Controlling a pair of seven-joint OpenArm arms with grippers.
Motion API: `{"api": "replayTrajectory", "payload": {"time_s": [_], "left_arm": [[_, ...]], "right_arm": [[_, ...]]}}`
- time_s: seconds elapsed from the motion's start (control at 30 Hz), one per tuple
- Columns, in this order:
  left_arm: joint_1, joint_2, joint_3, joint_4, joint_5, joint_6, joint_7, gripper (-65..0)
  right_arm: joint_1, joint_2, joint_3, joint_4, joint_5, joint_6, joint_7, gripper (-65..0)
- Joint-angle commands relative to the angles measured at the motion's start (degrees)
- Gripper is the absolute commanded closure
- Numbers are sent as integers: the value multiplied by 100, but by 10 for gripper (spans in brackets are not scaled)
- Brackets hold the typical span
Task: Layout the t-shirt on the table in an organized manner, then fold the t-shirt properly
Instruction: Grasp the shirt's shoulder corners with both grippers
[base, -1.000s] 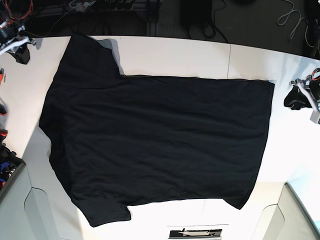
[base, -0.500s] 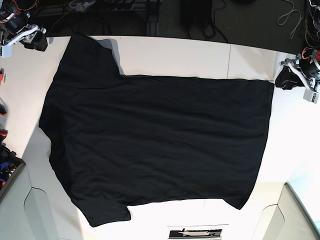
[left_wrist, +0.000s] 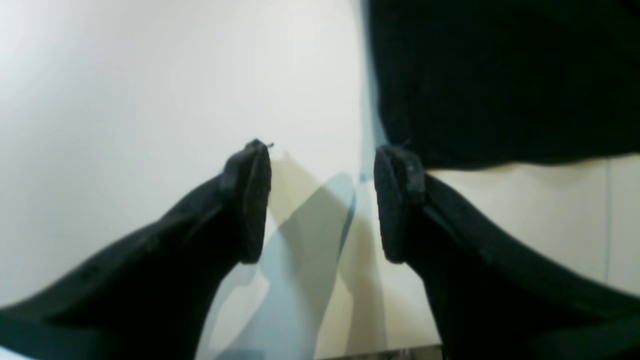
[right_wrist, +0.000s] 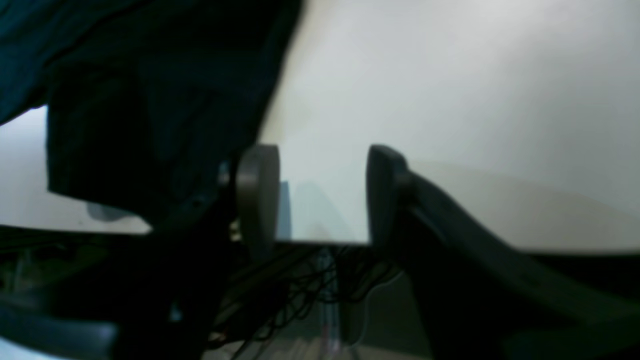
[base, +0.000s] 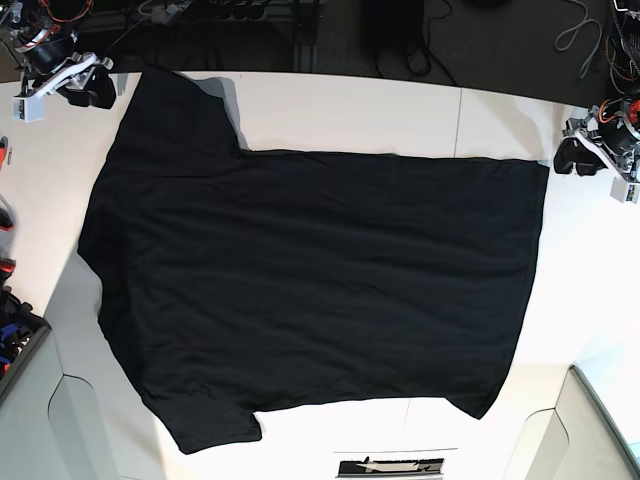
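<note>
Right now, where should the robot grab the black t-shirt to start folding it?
Probably at the two far corners. The t-shirt lies flat on the table, so only its edges can be pinched. The right tool sits open beside the far sleeve, the left tool open beside the far hem corner. Each should come down from above, fingers pointing down.

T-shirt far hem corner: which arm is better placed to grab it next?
Left. Its open end effector sits just beside the t-shirt hem corner; the right end effector is beside the sleeve.
</note>
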Motion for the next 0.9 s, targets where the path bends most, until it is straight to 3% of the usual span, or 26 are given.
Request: {"api": "replayTrajectory", "payload": {"time_s": [0.0, 0.27, 0.37, 0.6, 0.87], "left_arm": [[-31, -118, -63, 61, -52, 13, -140, -359], [-140, 293, -63, 52, 501, 273, -341, -359], [-140, 448, -63, 52, 669, 273, -409, -359], [-155, 570, -63, 35, 743, 393, -531, -359], [-166, 573, -63, -304, 748, 413, -664, -359]], "right_arm": [[48, 63, -31, 72, -85, 28, 44, -291], [350, 44, -387, -186, -127, 0, 42, -328], [442, -146, -400, -275, -203, 2, 39, -328], [459, -592, -422, -293, -203, 22, 20, -328], [455, -684, -621, -293, -186, 22, -63, -328]]}}
